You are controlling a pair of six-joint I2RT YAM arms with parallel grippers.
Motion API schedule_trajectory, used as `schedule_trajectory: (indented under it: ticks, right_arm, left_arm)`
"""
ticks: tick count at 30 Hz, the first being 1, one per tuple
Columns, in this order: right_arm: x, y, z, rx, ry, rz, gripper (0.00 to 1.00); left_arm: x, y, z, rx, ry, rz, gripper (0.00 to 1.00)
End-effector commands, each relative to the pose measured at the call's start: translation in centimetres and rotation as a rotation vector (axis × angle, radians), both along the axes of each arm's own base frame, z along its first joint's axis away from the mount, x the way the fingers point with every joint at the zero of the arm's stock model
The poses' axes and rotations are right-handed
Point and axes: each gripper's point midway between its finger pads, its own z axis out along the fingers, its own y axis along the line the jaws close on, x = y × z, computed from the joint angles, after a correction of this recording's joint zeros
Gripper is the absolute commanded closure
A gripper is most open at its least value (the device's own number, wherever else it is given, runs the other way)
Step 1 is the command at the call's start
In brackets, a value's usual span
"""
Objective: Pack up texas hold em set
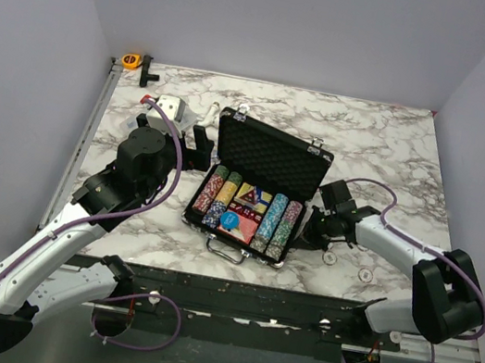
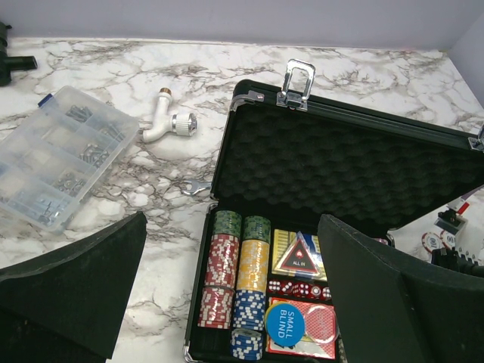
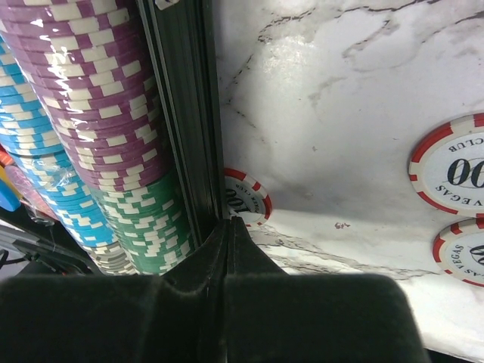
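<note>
Top view: the open briefcase (image 1: 269,163) sits mid-frame on the marble table (image 1: 390,142). The left gripper (image 1: 196,145) is just left of it, and the right gripper (image 1: 313,224) is low at its right wall.

Left wrist view: the fingers (image 2: 83,287) are spread wide above the chip rows (image 2: 221,276) and the blue disc (image 2: 285,321) (marked SMALL BLIND).

Right wrist view: the fingers are pressed together, tips at the edge of a loose chip (image 3: 246,200) lying beside the case wall.

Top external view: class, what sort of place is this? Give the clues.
Probably a robotics lab test cell: a marble-patterned table boxed in by plain grey walls, a left arm and right arm bolted at its near edge, and a poker briefcase laid out near a clear parts box.
</note>
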Motion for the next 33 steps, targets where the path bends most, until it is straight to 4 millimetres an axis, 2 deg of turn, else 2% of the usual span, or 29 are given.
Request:
schedule_trajectory:
  ticks: [1, 9, 15, 16, 18, 20, 24, 28, 29, 31, 33]
  right_arm:
    - [-0.6, -2.4, -3.4, -0.148, 0.029, -0.024, 0.99]
    - [-0.7, -4.2, -4.0, -0.229, 0.004, -0.051, 0.99]
    - [-1.2, -4.7, -5.1, -0.227, -0.012, -0.076, 0.79]
    - [-1.3, -4.7, -5.1, -0.229, -0.009, -0.081, 0.73]
    - [-1.1, -4.6, -4.6, -0.214, -0.030, -0.092, 0.66]
    - [-0.4, -4.9, -3.9, -0.223, -0.072, -0.118, 0.64]
    - [-0.2, -5.1, -3.6, -0.234, -0.085, -0.125, 0.71]
    - [0.4, -4.9, -3.3, -0.262, -0.095, -0.095, 0.71]
    - [0.5, -4.7, -3.1, -0.285, -0.101, -0.082, 0.74]
    - [0.5, -5.1, -2.7, -0.349, -0.097, -0.079, 0.85]
    - [0.7, -5.3, -2.4, -0.388, -0.105, -0.074, 0.88]
  left_arm:
    - [-0.3, 0.0, 1.4, -0.025, -0.021, -0.010, 0.05]
    - [-0.3, 0.0, 1.5, -0.026, -0.023, -0.014, 0.05]
    - [-0.4, 0.0, 1.6, -0.031, -0.027, -0.014, 0.05]
    - [-0.4, 0.1, 1.6, -0.028, -0.026, -0.013, 0.05]
    - [-0.3, 0.1, 1.6, -0.027, -0.027, -0.007, 0.05]
    - [-0.3, 0.1, 1.5, -0.027, -0.025, -0.011, 0.05]
    - [-0.4, 0.0, 1.6, -0.030, -0.026, -0.014, 0.05]
    - [-0.4, 0.0, 1.6, -0.031, -0.027, -0.016, 0.05]
    - [-0.4, 0.0, 1.6, -0.031, -0.026, -0.015, 0.05]
    - [-0.4, 0.0, 1.6, -0.030, -0.026, -0.015, 0.05]
    - [-0.4, 0.0, 1.6, -0.031, -0.026, -0.014, 0.05]
